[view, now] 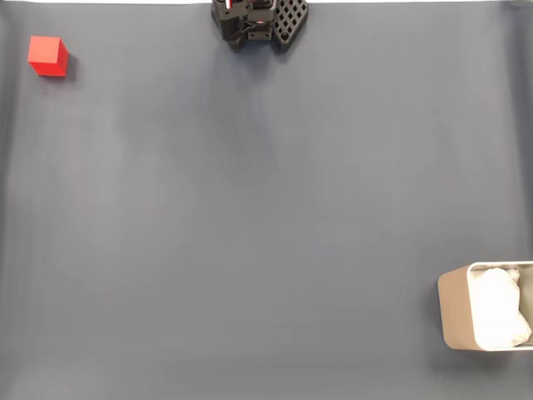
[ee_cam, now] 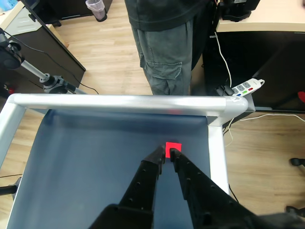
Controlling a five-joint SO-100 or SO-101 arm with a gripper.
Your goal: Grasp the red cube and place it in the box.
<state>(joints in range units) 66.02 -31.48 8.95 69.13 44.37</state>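
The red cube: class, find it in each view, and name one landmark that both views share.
Fixed view: the red cube sits in the top left corner.
Wrist view: the red cube lies just beyond the gripper tips.
Shared landmark: the dark grey mat.

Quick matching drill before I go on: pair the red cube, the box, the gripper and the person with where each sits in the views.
Things:
1. red cube
2. box
3. gripper
4. person

Places:
A. lower right edge of the fixed view
B. standing past the table's metal rail in the wrist view
C. upper left corner of the fixed view
D. pointing up from the bottom of the wrist view, tips near the cube

Pairs: 1-C, 2-A, 3-D, 4-B
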